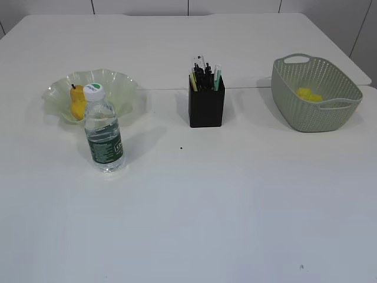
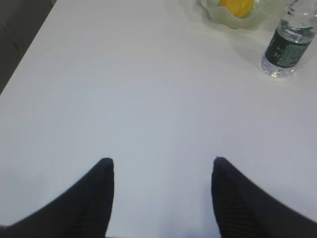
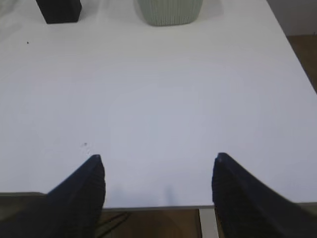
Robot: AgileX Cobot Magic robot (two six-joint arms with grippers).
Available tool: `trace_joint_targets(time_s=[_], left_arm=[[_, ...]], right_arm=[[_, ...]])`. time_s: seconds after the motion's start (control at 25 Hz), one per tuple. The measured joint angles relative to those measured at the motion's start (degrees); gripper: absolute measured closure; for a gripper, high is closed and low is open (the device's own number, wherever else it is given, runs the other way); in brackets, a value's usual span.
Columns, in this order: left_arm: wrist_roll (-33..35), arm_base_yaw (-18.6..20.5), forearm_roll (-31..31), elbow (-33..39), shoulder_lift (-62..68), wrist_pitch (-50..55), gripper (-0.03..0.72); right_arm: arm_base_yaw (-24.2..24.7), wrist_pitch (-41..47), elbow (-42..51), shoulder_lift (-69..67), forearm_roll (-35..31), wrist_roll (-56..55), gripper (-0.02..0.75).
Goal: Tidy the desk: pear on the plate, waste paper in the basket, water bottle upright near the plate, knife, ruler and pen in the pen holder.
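White desk [image 1: 235,206] tidied, both grippers [image 2: 161,163] [image 3: 158,161] spread, empty.
Tall bottle [image 1: 103,132] just beside plate [image 1: 121,79]: easily toppled by careless sweep.

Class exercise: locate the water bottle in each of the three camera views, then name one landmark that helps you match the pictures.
Exterior view: water bottle stands upright at left, just in front of the plate.
Left wrist view: the bottle's lower part shows at the top right corner.
Right wrist view: not in it.
Shared landmark: the plate holding the yellow pear, seen in the exterior and left wrist views.
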State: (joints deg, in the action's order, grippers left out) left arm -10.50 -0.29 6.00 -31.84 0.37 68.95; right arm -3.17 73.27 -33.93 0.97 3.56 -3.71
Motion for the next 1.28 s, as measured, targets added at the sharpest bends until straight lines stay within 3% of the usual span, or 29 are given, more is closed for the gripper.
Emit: trace_joint_targets(time_s=[0.32, 0.72, 1.28], left_arm=[[1.1, 0.0, -0.2, 1.1, 0.0, -3.1, 0.235], [1.2, 0.0, -0.6, 1.7, 0.0, -4.9, 0.142], [2.5, 0.0, -3.0, 1.7, 0.0, -4.9, 0.137]], right_arm=[[0.0, -3.4, 3.1, 0.1, 0.1, 0.0, 0.235], [0.0, -6.0, 4.3, 0.1, 1.9, 0.0, 0.235], [0.0, -6.9, 4.9, 0.1, 2.0, 0.0, 0.235]])
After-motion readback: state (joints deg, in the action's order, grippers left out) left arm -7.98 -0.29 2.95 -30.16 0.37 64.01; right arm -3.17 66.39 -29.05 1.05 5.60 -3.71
